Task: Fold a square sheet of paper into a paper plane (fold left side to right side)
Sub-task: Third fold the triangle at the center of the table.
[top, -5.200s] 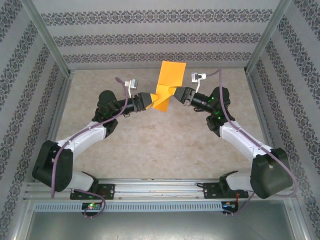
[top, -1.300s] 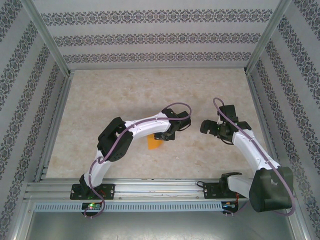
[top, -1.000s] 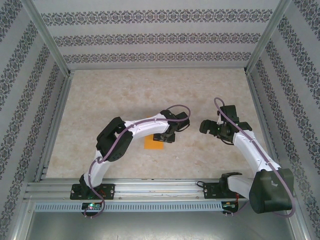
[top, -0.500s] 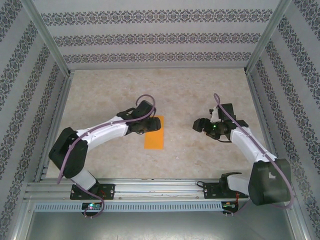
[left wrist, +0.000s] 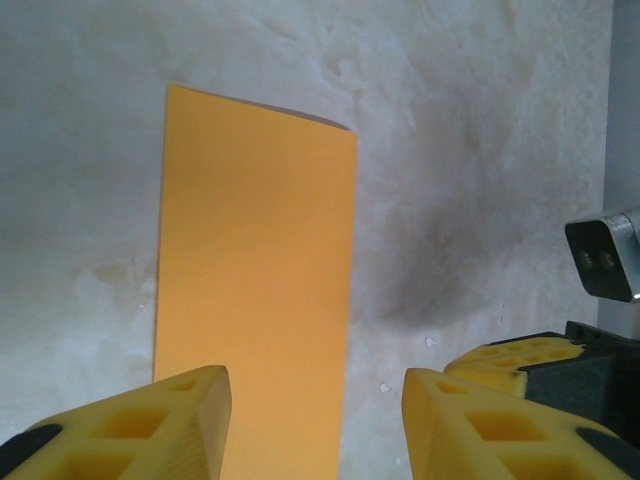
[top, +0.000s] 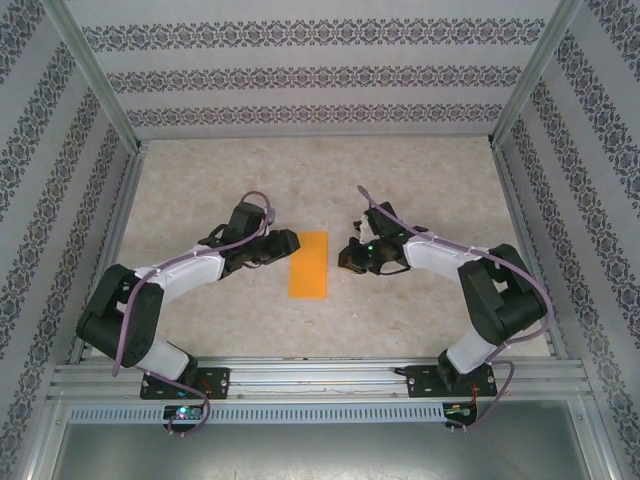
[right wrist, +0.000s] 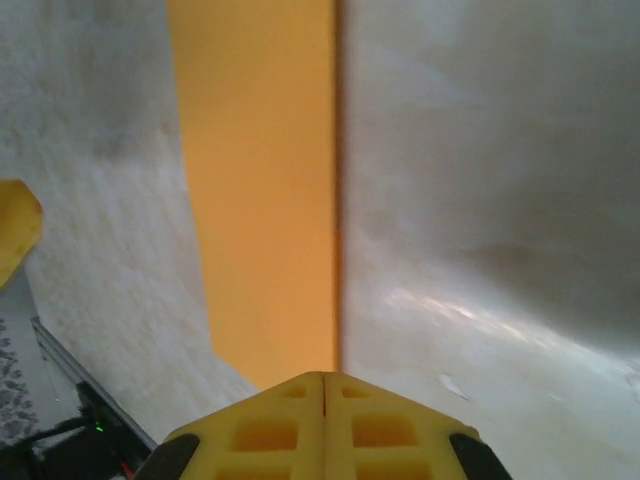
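Note:
The square sheet of paper (top: 309, 265) lies flat on the table as a tall bright orange rectangle, folded in half. My left gripper (top: 288, 243) is at its upper left edge, open, with nothing between the fingers. In the left wrist view the sheet of paper (left wrist: 255, 270) runs away from the left gripper (left wrist: 315, 420), whose left finger is over it. My right gripper (top: 346, 257) is just to the right of the paper, shut and empty. In the right wrist view the right gripper (right wrist: 323, 385) points along the edge of the sheet of paper (right wrist: 265, 200).
Bare beige table (top: 400, 180) surrounds the paper. Patterned walls and metal posts (top: 95, 90) close in three sides, and a rail (top: 320, 375) with the arm bases runs along the near edge. A small white crumb (left wrist: 428, 341) lies between the grippers.
The left arm pulled back to the left, uncovering the folded paper. The right arm swung in to the paper's right edge and its gripper went from open to shut.

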Controlling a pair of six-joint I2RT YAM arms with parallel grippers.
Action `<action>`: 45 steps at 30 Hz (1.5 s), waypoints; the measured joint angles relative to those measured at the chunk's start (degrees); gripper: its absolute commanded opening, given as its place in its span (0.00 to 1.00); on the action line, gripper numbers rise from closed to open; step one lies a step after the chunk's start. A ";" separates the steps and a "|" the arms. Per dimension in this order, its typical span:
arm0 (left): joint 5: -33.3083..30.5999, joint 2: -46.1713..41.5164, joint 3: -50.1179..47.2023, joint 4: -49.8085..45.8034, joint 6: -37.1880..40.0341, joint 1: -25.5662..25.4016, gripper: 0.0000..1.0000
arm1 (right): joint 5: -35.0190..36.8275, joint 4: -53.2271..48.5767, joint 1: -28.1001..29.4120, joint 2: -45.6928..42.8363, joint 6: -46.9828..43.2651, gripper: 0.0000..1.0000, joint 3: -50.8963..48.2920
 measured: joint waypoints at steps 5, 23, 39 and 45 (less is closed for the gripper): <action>1.33 -1.07 -2.73 0.68 -0.11 1.31 0.46 | 0.02 1.68 2.36 4.81 1.07 0.00 3.52; 2.56 -1.01 -2.84 -0.13 0.76 1.64 0.45 | 0.04 2.27 3.45 12.28 1.53 0.00 5.38; 7.80 6.08 -0.87 -1.60 1.09 1.68 0.41 | 2.47 -0.96 3.76 12.44 -1.07 0.00 7.10; 9.99 9.86 0.35 -1.57 0.96 1.68 0.41 | 2.64 -1.22 3.85 12.44 -1.18 0.00 7.26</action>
